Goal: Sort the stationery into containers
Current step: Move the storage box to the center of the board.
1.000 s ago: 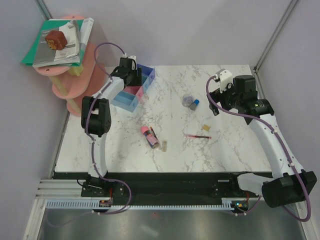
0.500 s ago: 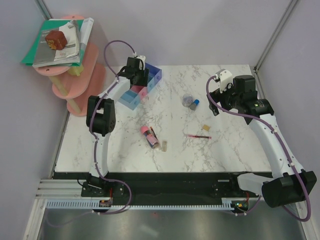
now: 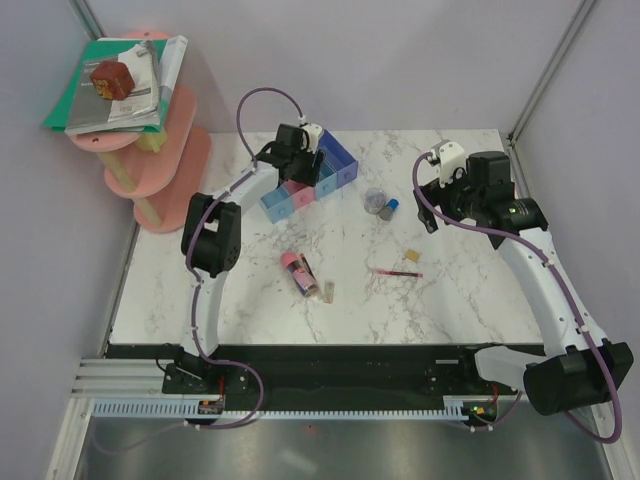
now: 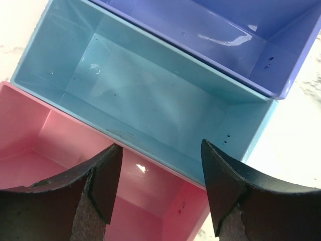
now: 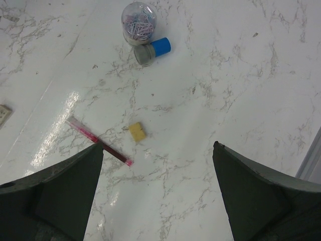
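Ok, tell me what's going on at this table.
The left tool, jaws apart over the pink compartment, has been dragging the row of trays toward the middle. The right tool hangs open above the red pen and a tan block. The compartments in view are empty.

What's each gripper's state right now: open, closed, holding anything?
Left gripper: jaws spread wide at the pink tray; whether it grips the tray cannot be told.
Right gripper: open, holding nothing.

Marble table [image 3: 450, 295]; trays [image 3: 335, 172], pink-capped tube [image 3: 300, 273], red pen [image 3: 398, 272], tan blocks [image 3: 411, 256], clear jar [image 3: 375, 197], blue-capped cylinder [image 3: 389, 209]
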You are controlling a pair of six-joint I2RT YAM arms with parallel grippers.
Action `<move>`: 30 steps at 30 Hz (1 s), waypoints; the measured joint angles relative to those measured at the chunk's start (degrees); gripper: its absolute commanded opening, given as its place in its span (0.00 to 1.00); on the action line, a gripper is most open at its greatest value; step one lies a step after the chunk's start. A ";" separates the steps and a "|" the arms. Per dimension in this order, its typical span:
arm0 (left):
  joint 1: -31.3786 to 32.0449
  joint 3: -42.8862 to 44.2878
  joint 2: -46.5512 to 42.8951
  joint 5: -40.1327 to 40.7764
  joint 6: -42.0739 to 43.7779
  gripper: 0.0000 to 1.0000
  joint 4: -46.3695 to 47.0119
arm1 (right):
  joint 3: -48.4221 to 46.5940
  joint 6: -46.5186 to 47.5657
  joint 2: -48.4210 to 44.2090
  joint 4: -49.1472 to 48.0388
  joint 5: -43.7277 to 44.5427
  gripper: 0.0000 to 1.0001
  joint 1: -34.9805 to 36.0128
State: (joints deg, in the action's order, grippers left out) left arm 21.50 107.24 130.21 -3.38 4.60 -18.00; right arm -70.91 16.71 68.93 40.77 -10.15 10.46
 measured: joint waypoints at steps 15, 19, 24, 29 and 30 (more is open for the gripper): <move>7.87 1.03 0.46 -2.58 6.21 0.71 -0.85 | 0.37 0.00 -1.22 0.37 -0.07 0.98 0.00; 8.70 0.90 0.46 -3.26 8.02 0.72 -0.72 | 1.88 -0.02 -1.62 0.28 -0.17 0.98 0.00; 8.98 -1.55 -0.52 -4.09 10.27 0.72 1.99 | 6.97 -0.46 -2.60 -0.15 0.28 0.98 0.00; 9.53 -5.20 -2.38 -4.94 12.98 0.73 5.14 | 13.64 -0.87 -1.75 -3.52 4.17 0.98 -0.57; 9.68 -6.01 -2.86 -5.20 13.60 0.73 5.55 | 14.19 -1.31 -0.63 -4.31 4.42 0.98 -1.51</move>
State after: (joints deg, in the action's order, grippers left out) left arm 31.18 101.23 127.35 -8.58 18.20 -12.45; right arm -56.73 15.40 68.29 36.47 -5.74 8.95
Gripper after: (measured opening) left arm 0.720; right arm 0.982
